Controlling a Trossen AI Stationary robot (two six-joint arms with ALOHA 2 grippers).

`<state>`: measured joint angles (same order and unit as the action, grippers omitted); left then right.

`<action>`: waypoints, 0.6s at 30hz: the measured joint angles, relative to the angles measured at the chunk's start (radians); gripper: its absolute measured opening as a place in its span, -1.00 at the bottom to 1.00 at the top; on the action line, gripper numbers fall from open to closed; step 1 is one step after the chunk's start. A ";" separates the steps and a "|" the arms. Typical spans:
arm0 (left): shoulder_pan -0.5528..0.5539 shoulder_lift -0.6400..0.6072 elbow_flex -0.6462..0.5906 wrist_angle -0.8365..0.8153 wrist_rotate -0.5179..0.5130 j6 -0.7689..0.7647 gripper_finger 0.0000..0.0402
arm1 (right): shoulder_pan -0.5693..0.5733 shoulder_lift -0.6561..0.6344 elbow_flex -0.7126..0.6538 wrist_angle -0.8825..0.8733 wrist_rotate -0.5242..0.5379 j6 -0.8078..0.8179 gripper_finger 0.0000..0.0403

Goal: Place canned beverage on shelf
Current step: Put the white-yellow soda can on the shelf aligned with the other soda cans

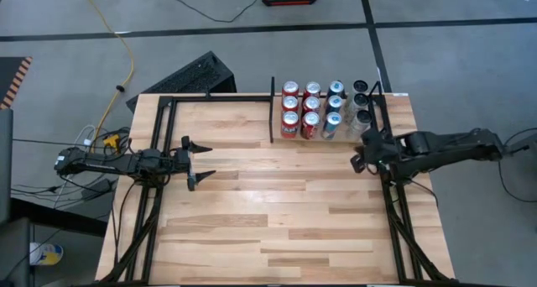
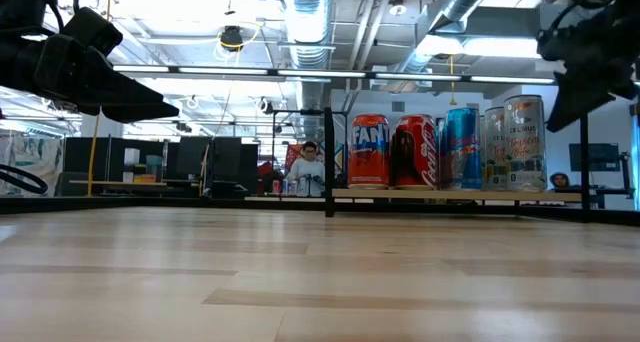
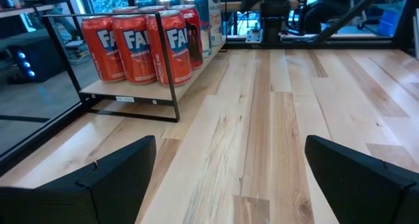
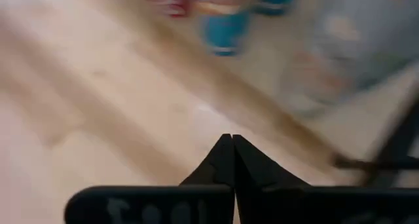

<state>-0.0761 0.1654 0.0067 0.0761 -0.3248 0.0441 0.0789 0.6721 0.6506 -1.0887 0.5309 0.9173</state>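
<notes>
Left gripper (image 1: 204,163) jaws spread wide; right gripper (image 1: 359,153) jaws pressed together, both arms raised.

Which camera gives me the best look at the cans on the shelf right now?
The high view: the cans stand in four columns of three on the shelf. The low view shows mainly the front row, the left wrist view mostly the orange column, the right wrist view blurred shapes.

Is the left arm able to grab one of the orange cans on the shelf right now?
Probably yes. The left gripper is open and empty, and bare table lies between it and the orange cans. Only the thin black divider bar stands on that side.
</notes>
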 joint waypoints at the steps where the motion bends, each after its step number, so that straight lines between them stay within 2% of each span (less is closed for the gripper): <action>1: 0.000 0.000 0.000 0.000 0.000 -0.003 0.88 | -0.009 0.006 0.000 -0.020 0.019 0.015 -0.87; 4: 0.000 0.000 0.000 0.000 0.000 0.001 0.88 | -0.042 0.022 0.000 -0.037 0.040 0.013 -0.84; 9: 0.000 0.000 0.000 0.000 0.000 -0.004 0.88 | -0.099 0.035 0.000 -0.015 0.051 -0.052 -0.93; 18: 0.000 0.000 0.000 0.000 0.000 0.001 0.88 | -0.205 0.036 0.000 0.033 0.053 -0.114 -0.87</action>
<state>-0.0759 0.1657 0.0065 0.0761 -0.3248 0.0452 -0.1261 0.7078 0.6506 -1.0557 0.5838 0.8028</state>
